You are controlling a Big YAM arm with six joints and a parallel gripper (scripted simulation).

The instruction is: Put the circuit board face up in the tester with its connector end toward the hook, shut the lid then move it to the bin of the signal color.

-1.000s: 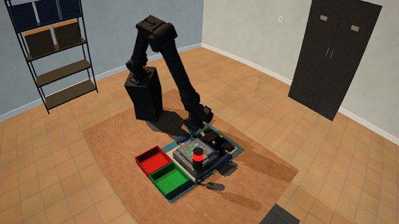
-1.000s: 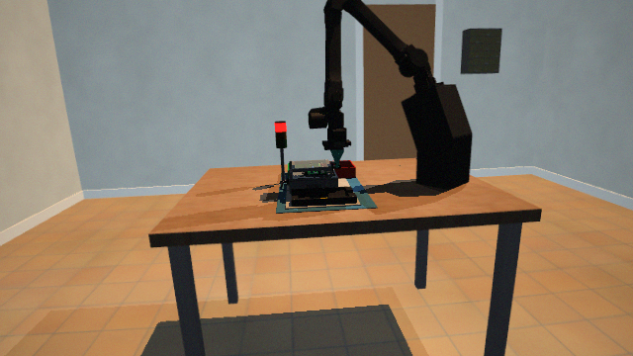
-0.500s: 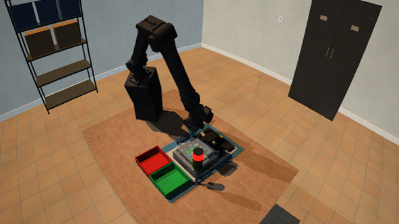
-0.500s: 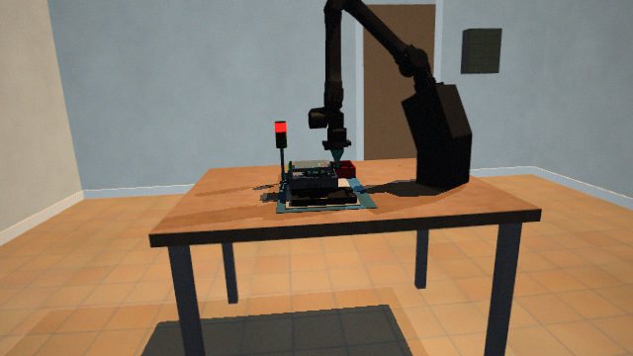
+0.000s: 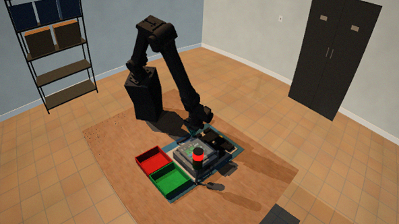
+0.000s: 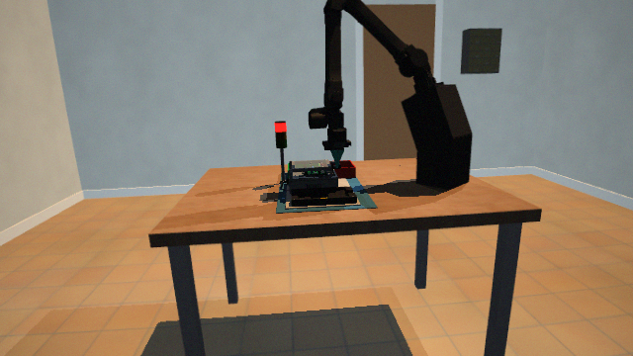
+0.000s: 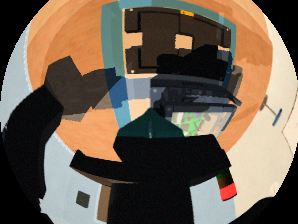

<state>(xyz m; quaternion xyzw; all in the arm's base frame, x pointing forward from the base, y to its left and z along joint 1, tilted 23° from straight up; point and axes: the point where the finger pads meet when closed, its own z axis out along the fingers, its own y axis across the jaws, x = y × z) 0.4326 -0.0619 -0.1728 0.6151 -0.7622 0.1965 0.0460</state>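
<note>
From my station I see the circuit board [image 5: 193,149] lying inside the tester [image 5: 195,154], visible as a green patch through the shut lid. The pincer [image 5: 194,133] hangs with its tips pointing down over the tester's edge on the arm's side, just above the lid; I can't make out whether the tips touch anything there. Its fingers are clenched together on nothing. So the board sits just beyond and below the pincer tips, under the lid, not in my grasp.

In the wrist view the teal fingers fill the middle, pressed together, and the board [image 7: 193,123] shows right beside them through the lid, with the tester's dark frame [image 7: 193,92] past it.

The signal tower [image 5: 197,156] stands at the tester's near side in the top view and glows red at its top; in the exterior view its red lamp [image 6: 280,128] rises above the tester [image 6: 313,179].

The tray [image 5: 218,140] lies on the far side of the tester from the bins, its two dark pockets showing no board in the wrist view [image 7: 174,35]. The red bin [image 5: 153,159] and the green bin [image 5: 169,179] stand upright side by side, touching, on the teal mat [image 5: 179,198] on the bench [image 5: 124,146]; I see nothing in either.
</note>
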